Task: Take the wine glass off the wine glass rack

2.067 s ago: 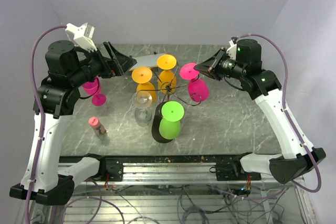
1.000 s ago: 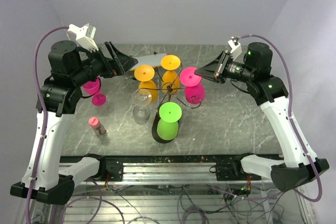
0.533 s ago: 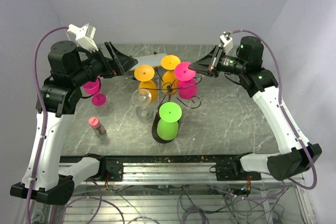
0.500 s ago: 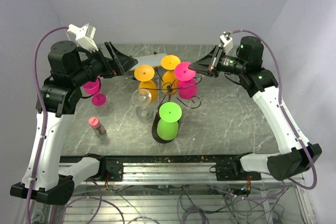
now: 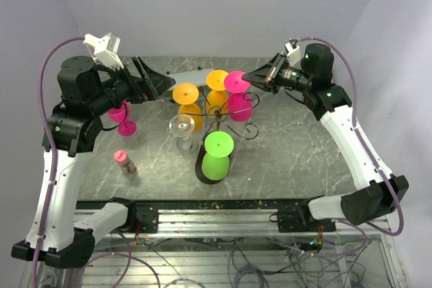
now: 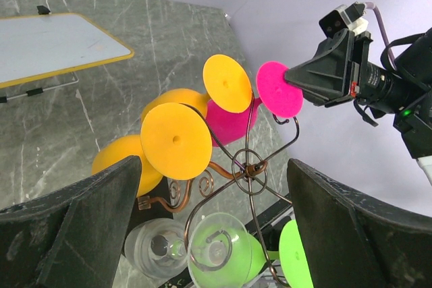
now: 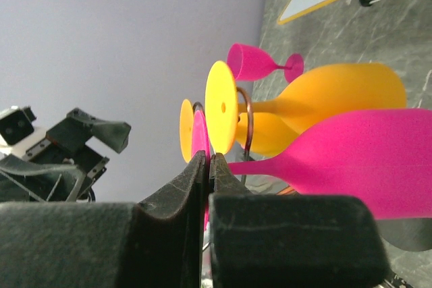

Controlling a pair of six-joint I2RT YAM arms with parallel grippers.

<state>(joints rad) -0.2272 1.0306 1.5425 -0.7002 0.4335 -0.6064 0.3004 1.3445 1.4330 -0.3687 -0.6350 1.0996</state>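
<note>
The wine glass rack (image 5: 221,114) is a thin wire stand with scroll arms on a black oval base (image 5: 202,161). Two orange glasses (image 5: 185,94), a green one (image 5: 217,156) and a clear one (image 5: 182,133) hang upside down on it. My right gripper (image 5: 248,83) is shut on the round foot of a pink wine glass (image 5: 238,104) at the rack's far right. In the right wrist view the jaws (image 7: 208,157) pinch the foot's edge, and the pink bowl (image 7: 364,160) lies to the right. I cannot tell whether its stem rests on a hook. My left gripper (image 5: 162,80) is open and empty left of the rack (image 6: 248,165).
A second pink glass (image 5: 123,116) stands on the table at the left. A small pink-capped bottle (image 5: 125,161) stands nearer the front left. A white board with a yellow edge (image 5: 196,73) lies at the back, behind the rack.
My right gripper has carried the pink glass by its foot to the left and towards the back, closer to the orange glasses. The left gripper has barely shifted.
</note>
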